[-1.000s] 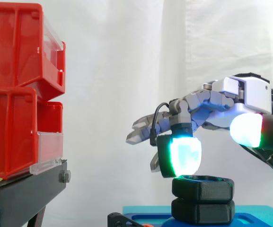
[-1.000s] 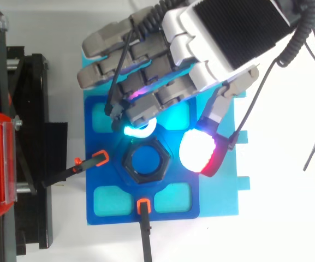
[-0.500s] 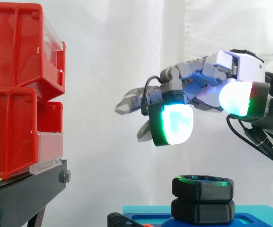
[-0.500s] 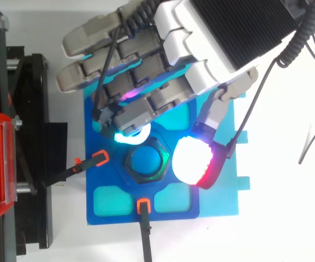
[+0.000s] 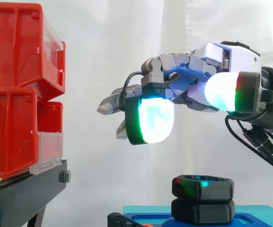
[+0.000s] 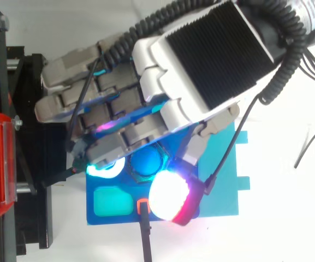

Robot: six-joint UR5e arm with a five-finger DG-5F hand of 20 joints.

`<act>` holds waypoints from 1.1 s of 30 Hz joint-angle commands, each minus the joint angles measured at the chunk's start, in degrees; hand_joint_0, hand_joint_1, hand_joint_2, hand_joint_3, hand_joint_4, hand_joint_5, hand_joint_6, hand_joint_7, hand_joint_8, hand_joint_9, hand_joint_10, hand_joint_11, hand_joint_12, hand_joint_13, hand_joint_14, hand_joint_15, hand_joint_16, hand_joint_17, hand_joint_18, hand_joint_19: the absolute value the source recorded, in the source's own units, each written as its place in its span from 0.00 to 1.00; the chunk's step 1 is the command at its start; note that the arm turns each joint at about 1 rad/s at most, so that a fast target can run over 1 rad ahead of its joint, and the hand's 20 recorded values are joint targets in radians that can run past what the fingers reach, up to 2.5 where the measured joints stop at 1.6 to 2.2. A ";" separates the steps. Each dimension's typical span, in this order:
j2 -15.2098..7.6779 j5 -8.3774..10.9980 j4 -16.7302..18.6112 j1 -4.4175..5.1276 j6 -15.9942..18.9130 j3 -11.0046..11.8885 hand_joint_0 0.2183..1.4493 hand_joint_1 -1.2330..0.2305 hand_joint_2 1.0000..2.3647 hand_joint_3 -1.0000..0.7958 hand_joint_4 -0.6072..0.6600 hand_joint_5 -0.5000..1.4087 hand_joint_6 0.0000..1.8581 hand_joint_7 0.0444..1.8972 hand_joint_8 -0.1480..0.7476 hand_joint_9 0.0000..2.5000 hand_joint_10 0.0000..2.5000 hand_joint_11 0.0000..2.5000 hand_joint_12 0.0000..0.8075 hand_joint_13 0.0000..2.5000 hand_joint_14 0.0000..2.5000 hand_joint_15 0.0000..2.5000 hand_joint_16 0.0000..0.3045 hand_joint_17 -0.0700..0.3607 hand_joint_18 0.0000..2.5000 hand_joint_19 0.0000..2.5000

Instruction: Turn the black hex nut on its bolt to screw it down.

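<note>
Hand hovers well above the nut and clear of it, its fingers loosely spread, slightly bent and holding nothing. One pad glowing green and cyan hangs up and to the left of the nut in the side view; the thumb pad glows white with a red edge, higher and to the right. The nut sits level on a second black hex piece, which stands on a blue base. From the top view the hand covers most of the nut, and the blue bolt shows in its bore. An orange-tipped clamp sits just below the nut there. The base lies on a teal plate on a white counter. Red bins on a black stand are well left of the nut
</note>
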 commanded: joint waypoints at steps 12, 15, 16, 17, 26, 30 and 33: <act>0.02 3.97 -2.95 3.27 -1.92 -1.41 0.23 0.62 0.00 0.28 0.62 0.22 0.27 0.64 0.43 0.29 0.00 0.05 0.34 0.15 0.00 0.00 0.15 0.40 0.07 0.09; 0.02 4.85 -3.04 3.80 -1.92 -1.58 0.22 0.62 0.00 0.28 0.61 0.22 0.27 0.64 0.43 0.29 0.00 0.04 0.34 0.15 0.00 0.00 0.15 0.40 0.07 0.09; 0.02 5.03 -3.22 3.97 -1.92 -1.58 0.22 0.62 0.00 0.28 0.61 0.22 0.27 0.64 0.43 0.29 0.00 0.04 0.34 0.15 0.00 0.00 0.15 0.40 0.07 0.09; 0.02 5.03 -3.22 3.97 -1.92 -1.58 0.23 0.62 0.00 0.28 0.62 0.22 0.27 0.65 0.42 0.29 0.00 0.04 0.34 0.15 0.00 0.00 0.15 0.40 0.07 0.09; 0.02 4.85 -3.48 4.06 -2.36 -1.67 0.23 0.62 0.00 0.28 0.60 0.23 0.27 0.74 0.43 0.30 0.00 0.05 0.34 0.15 0.00 0.00 0.15 0.40 0.07 0.09; 0.02 4.85 -3.57 4.06 -2.54 -2.20 0.23 0.62 0.00 0.28 0.61 0.23 0.27 0.75 0.43 0.30 0.00 0.05 0.34 0.15 0.00 0.00 0.15 0.40 0.07 0.09; 0.02 5.03 -3.04 4.15 -3.07 -3.17 0.23 0.62 0.00 0.28 0.61 0.23 0.27 0.74 0.43 0.30 0.00 0.05 0.34 0.15 0.00 0.00 0.15 0.40 0.07 0.09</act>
